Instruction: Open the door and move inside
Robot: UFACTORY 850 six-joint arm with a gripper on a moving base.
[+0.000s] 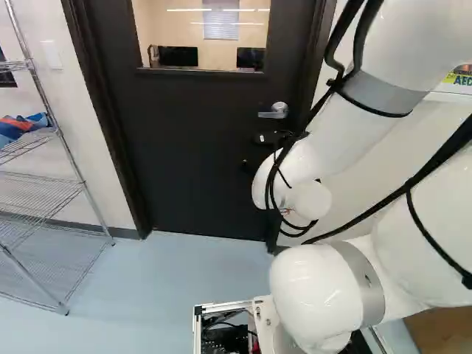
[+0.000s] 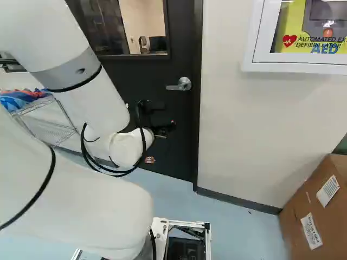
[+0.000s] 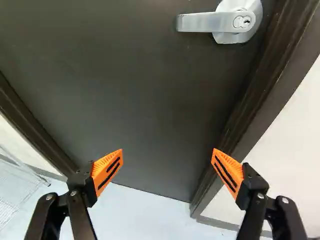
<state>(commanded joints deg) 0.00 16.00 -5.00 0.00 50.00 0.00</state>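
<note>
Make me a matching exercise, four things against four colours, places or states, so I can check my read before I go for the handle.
Things:
1. Handle
2. Gripper
3. Door
4. Box

Descriptions:
A. Brown, at the right of the right base view
B. Dark and shut in its frame
C. Silver, mounted on a dark panel
D. Open, with nothing gripped between its orange pads

Pairs: 1-C, 2-D, 3-B, 4-A
</note>
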